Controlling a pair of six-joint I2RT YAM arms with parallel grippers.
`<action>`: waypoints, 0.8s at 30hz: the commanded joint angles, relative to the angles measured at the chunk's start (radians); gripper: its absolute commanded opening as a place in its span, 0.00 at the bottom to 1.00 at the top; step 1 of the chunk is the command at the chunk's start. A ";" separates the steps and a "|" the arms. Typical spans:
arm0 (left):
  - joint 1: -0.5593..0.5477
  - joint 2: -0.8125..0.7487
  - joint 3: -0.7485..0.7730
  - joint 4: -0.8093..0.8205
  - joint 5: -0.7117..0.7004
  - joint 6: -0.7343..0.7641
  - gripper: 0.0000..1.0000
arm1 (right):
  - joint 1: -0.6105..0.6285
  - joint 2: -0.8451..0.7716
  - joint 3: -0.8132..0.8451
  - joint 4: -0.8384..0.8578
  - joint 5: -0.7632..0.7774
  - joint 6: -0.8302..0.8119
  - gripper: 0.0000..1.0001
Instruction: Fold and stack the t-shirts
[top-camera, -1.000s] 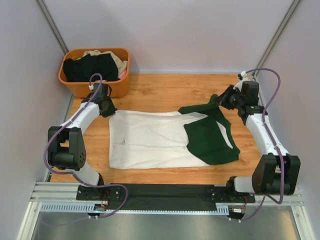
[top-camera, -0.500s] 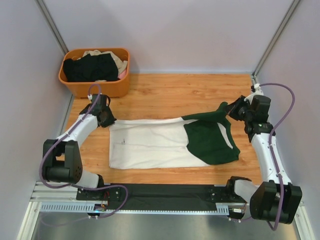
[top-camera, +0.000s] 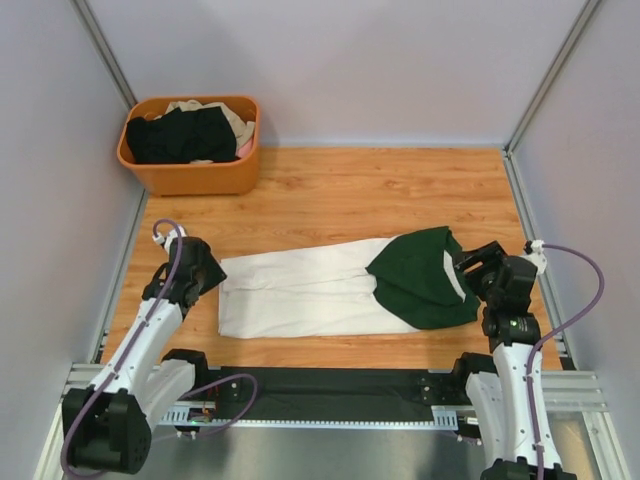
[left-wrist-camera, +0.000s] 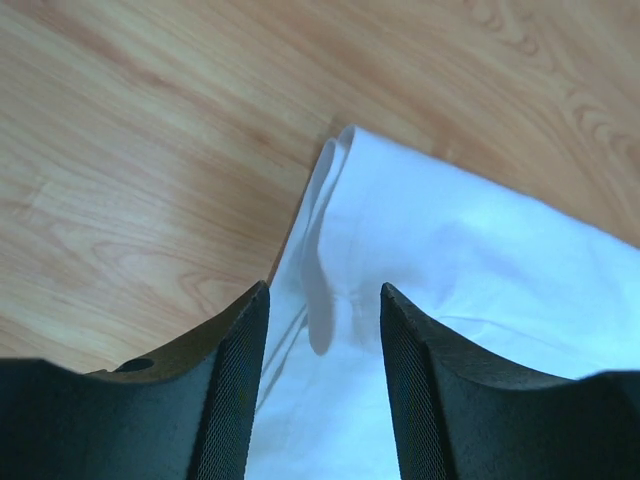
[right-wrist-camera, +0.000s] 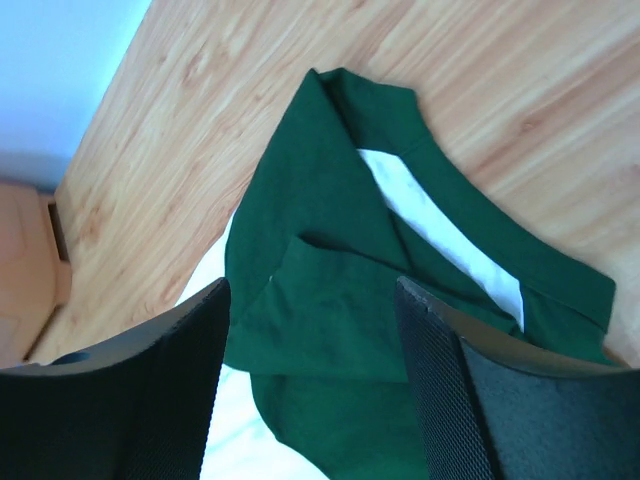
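Soft white cotton t-shirt with dark green sleeves and collar (top-camera: 320, 290) lies flat on the pale wooden table (top-camera: 350, 190), folded into a long strip. Its long axis runs straight from one claw to the other: white hem end at the left claw (top-camera: 205, 272), green collar end at the right claw (top-camera: 470, 265).

Left claw: released, fingers (left-wrist-camera: 235, 380) apart, nothing pinched. The hem's doubled edge sits directly under the gap and runs away ahead of the fingertips, with its corner just beyond them.

Right claw: also released, spread wide, nothing held. The green sleeve-and-collar bundle lies ahead of and below the fingertips, with a white sliver showing inside the neckline.

Neither arm is nearer overall, since each sits at its own end. My read is that the next fold is end over end along that axis. Whichever claw carries needs only a short drop onto the cloth in front of it, then travel toward the other claw.

Orange plastic basket (top-camera: 195, 175), holding dark and beige cloth, is well away ahead of the left claw.
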 joint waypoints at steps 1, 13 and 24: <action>0.001 -0.080 0.022 0.027 -0.085 -0.032 0.56 | -0.006 -0.008 0.032 -0.021 0.098 0.089 0.68; -0.131 0.263 0.215 0.093 0.105 0.121 0.45 | 0.236 0.318 0.067 0.037 -0.071 0.154 0.66; -0.157 0.538 0.220 0.121 0.296 0.120 0.33 | 0.362 0.866 0.214 0.054 -0.151 0.235 0.64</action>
